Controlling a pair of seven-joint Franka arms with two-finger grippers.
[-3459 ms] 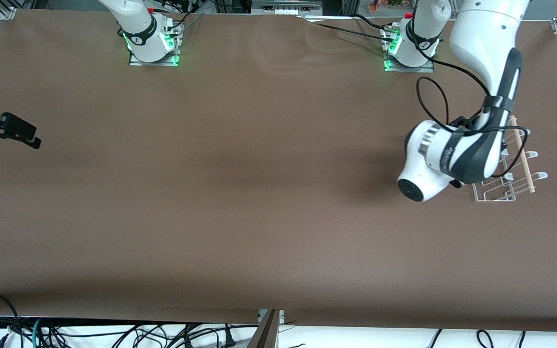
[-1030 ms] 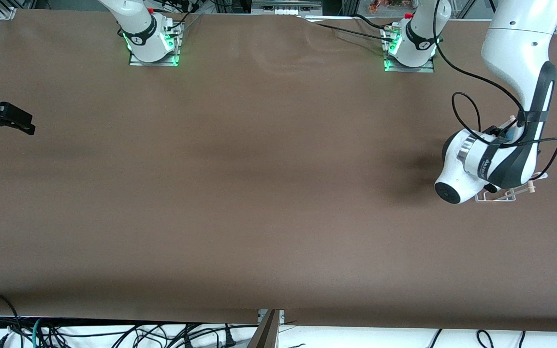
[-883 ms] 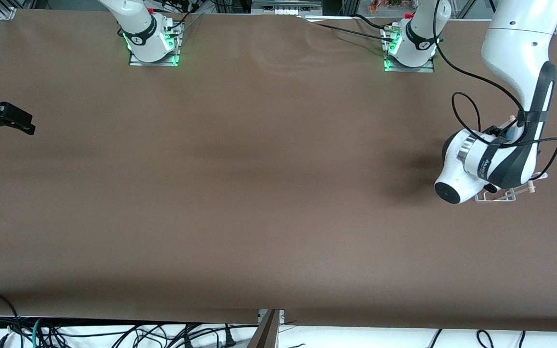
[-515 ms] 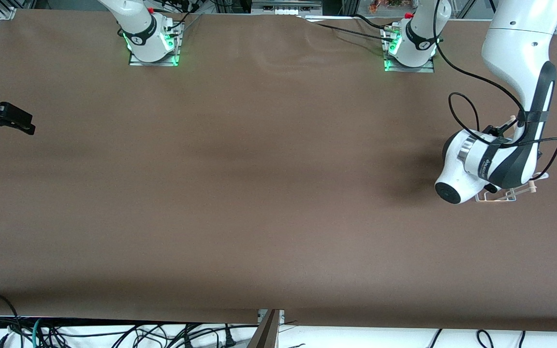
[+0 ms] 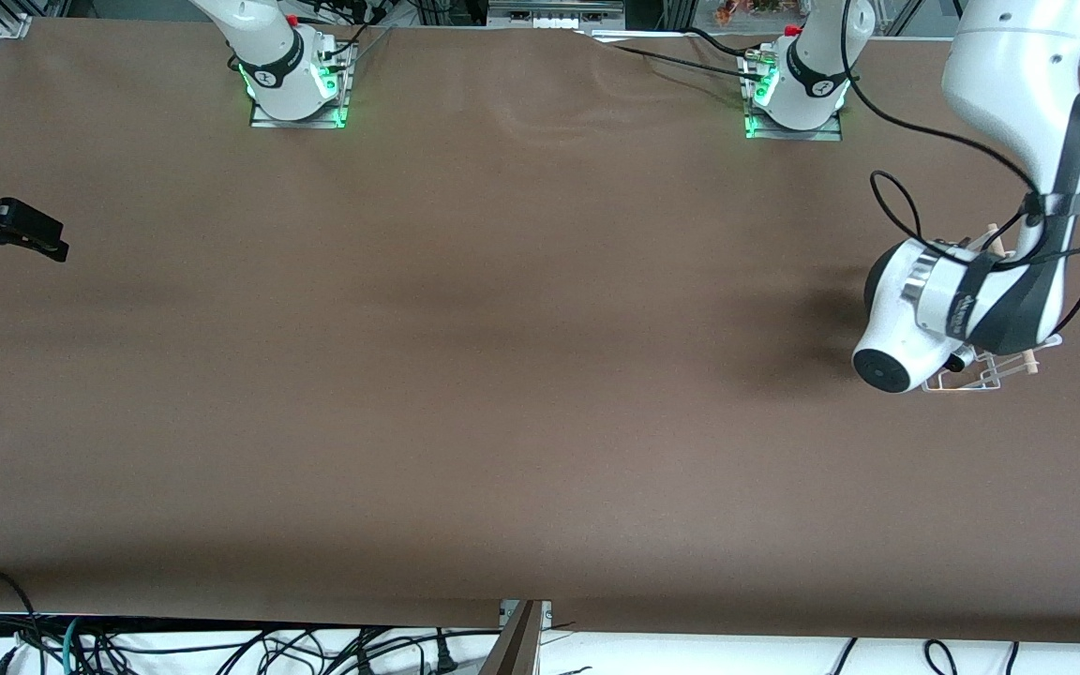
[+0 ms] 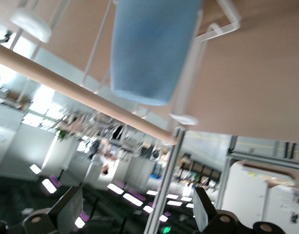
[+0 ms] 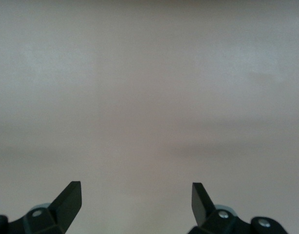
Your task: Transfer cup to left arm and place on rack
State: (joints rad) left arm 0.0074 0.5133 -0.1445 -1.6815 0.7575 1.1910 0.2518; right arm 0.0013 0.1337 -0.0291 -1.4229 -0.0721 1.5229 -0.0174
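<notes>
The light-blue cup (image 6: 152,48) rests among the white wire loops of the rack (image 6: 222,12), beside its wooden dowel (image 6: 81,95). My left gripper (image 6: 136,200) is open and drawn back from the cup, with nothing between its fingers. In the front view the left arm's wrist (image 5: 934,305) hangs over the rack (image 5: 981,375) at the left arm's end of the table and hides the cup. My right gripper (image 5: 52,246) waits open over the right arm's end of the table, with bare table under it (image 7: 136,187).
Brown cloth covers the table (image 5: 502,375). The two arm bases (image 5: 296,84) (image 5: 798,94) stand along the edge farthest from the front camera. A black cable (image 5: 896,211) loops off the left wrist. Loose cables lie below the table's near edge.
The left arm's wrist has moved from beside the rack to over it, then shifted slightly in the last half second. The right gripper has barely moved.
</notes>
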